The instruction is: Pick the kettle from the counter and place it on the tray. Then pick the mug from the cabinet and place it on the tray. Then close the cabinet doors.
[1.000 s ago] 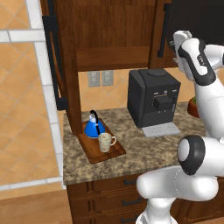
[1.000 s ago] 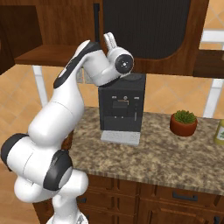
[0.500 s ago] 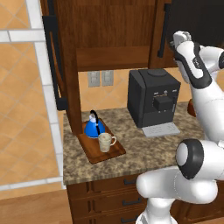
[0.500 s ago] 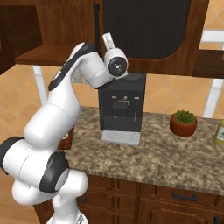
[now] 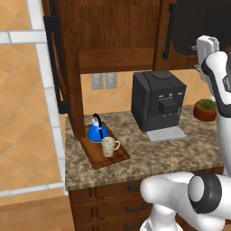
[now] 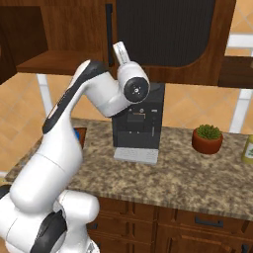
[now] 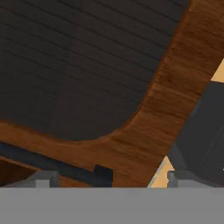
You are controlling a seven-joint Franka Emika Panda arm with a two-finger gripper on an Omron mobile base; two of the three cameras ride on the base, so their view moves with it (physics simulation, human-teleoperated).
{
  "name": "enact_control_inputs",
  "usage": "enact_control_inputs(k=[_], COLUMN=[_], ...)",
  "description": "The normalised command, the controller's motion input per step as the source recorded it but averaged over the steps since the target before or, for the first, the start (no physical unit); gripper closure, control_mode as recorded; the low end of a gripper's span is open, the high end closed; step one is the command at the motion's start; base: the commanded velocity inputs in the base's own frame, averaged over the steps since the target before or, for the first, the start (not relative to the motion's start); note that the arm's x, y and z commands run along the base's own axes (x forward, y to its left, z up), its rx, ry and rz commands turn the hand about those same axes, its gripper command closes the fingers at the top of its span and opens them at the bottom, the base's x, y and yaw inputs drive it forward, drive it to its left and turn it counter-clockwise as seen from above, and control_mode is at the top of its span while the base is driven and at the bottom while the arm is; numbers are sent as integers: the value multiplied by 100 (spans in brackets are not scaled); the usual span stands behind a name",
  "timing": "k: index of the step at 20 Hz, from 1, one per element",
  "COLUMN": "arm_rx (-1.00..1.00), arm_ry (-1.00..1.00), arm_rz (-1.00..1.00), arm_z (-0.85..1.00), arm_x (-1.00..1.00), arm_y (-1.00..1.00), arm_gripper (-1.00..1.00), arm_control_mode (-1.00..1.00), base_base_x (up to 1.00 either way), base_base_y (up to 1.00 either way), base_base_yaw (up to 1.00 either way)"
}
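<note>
Hand point(image 7: 105, 177) is open, nothing gripped, fingertips point(image 7: 43, 178) spread wide. It's just in front of the right cabinet door point(image 7: 144, 131), close to the dark glass panel point(image 7: 74, 61) and the wood frame below it, with the black bar handle point(image 7: 52, 165) just beside the fingertips. Kettle point(image 5: 96, 131) and mug point(image 5: 108, 146) both sit on the tray point(image 5: 97, 158), mug just in front of the kettle. Tray is on the table point(image 5: 149, 153), left of the coffee machine point(image 5: 158, 101). Left cabinet door point(image 5: 63, 67) stands swung open. Potted plant point(image 6: 207, 138) sits right of the machine.
</note>
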Motion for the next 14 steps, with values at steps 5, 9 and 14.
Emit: enact_control_inputs(k=[5,9,14], arm_rx=[-25,-28,-24], arm_ry=[2,1,-9], arm_rz=[11,5,0], arm_z=[31,16,0], arm_x=[-100,-100,-100], arm_y=[66,70,96], arm_gripper=[-100,-100,-100], arm_control_mode=[-100,-100,-100], base_base_x=[0,0,0], base_base_y=[0,0,0], base_base_yaw=[0,0,0])
